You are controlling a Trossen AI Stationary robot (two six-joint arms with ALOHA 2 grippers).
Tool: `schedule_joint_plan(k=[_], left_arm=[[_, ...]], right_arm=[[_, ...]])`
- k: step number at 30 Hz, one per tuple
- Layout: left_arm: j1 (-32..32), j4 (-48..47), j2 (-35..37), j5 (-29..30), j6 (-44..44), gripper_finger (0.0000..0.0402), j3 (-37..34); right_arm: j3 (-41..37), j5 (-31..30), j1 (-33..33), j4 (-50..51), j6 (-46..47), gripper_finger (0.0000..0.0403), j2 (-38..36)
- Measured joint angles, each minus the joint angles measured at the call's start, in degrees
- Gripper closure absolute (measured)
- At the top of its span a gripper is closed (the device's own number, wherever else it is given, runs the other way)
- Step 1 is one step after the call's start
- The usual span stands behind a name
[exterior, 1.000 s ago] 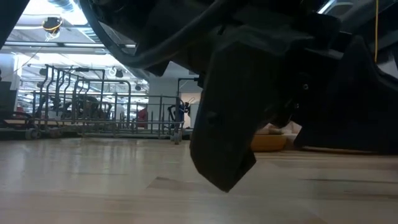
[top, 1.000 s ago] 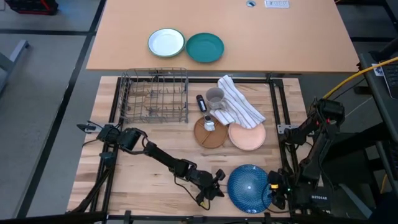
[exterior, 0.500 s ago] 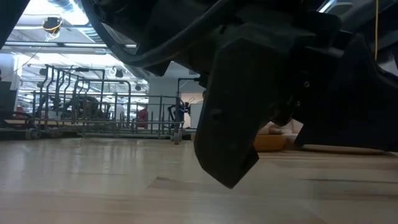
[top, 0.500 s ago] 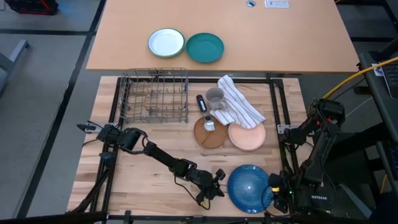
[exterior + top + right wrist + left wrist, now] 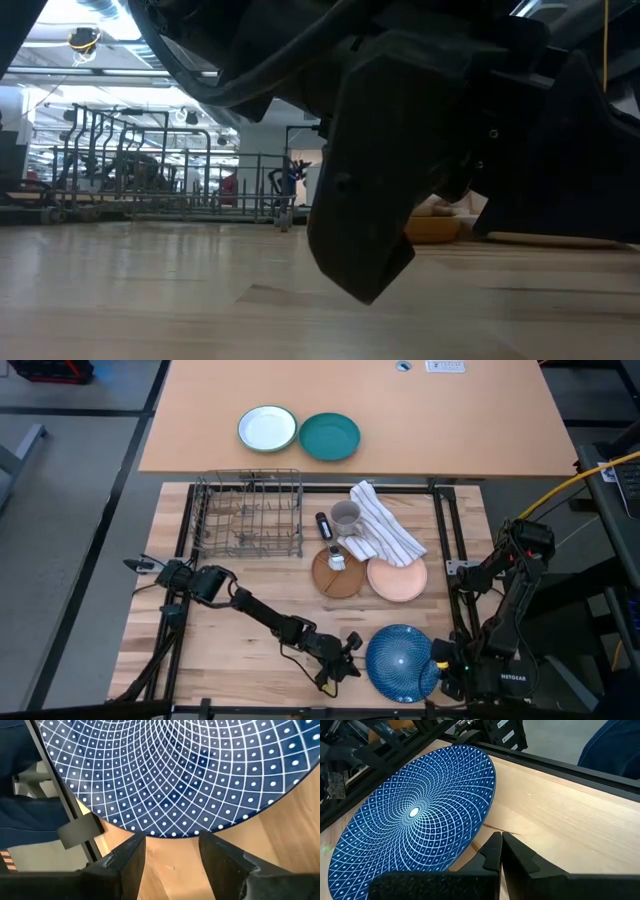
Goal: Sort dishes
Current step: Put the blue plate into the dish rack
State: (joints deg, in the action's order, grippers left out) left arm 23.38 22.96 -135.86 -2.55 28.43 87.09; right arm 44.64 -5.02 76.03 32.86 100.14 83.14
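Low view mostly blocked by left tool (image 5: 365, 200), fingers together; right tool (image 5: 170, 865) parted beside blue plate (image 5: 402, 662).

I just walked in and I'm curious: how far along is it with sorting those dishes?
Nothing looks sorted: the rack holds no plate. Both grippers, left gripper shut and right gripper open, flank the blue plate. The wooden plate and pink plate lie untouched.

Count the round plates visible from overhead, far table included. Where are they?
5. The white plate and teal plate sit side by side on the far table. The wooden plate and pink plate sit mid-table, the blue plate at the near edge. None looks hidden.
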Motion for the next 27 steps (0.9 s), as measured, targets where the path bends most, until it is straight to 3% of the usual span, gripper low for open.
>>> schedule_joint_plan(k=[9,18,27], left_arm=[[0.0,0.0,0.0,0.0,-0.2,0.0399,0.0],[0.0,0.0,0.0,0.0,-0.1,0.0399,0.0],[0.0,0.0,0.0,0.0,-0.1,0.0399,0.0]], right_arm=[[0.0,1.1,0.1,-0.5,-3.2,0.0212,0.5],[-0.1,4.6,0.1,-2.9,-8.8,0.0212,5.4],[0.1,3.4,-0.7,-4.8,-8.5,0.0212,8.1]])
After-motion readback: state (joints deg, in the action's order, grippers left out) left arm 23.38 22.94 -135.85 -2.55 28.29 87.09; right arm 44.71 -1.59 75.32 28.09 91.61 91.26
